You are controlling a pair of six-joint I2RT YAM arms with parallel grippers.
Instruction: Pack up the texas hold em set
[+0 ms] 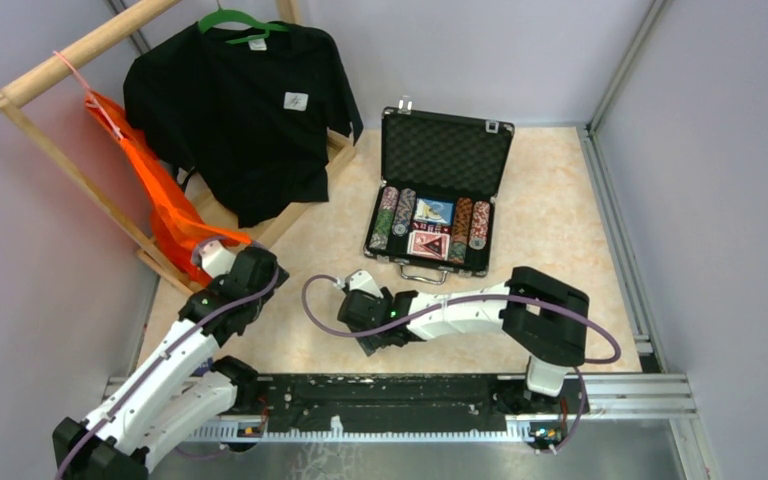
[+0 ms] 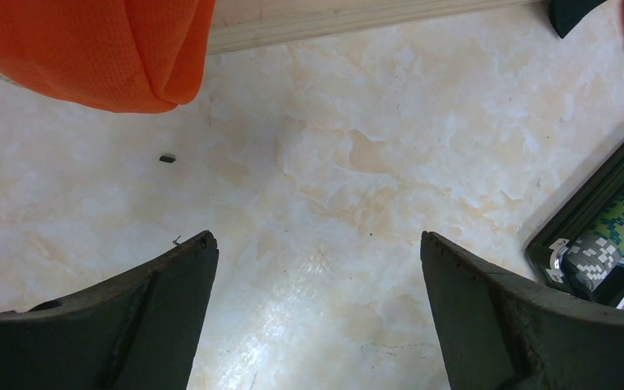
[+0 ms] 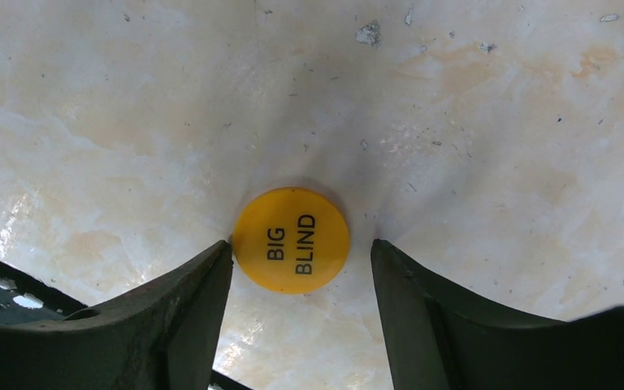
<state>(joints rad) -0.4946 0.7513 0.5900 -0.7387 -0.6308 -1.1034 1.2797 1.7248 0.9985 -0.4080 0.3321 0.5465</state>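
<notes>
A: Marbled tabletop, grey walls on three sides. Where is the set?
B: Black case lies open at the back centre, foam lid upright. Striped chips sit in rows on either side, red-backed cards in the middle. One piece is out: the yellow "BIG BLIND" token, flat on the tabletop, well in front of the case.
A: Right gripper?
B: Low over the token, a finger on each side. One pad looks to touch the rim; the other stands just clear. Straddling, not clamped. Token not lifted.
A: Why that pose?
B: Judgement: a thin disc lying flat offers only its edge to pinch, hence tips down at tabletop level, across its width.
A: Left gripper?
B: Fingers spread wide, nothing between them, above bare tabletop near the orange shirt. Case corner shows at the edge of its view. Likely parked out of the way.
A: Risk?
B: Disc may skid or flip when squeezed.
</notes>
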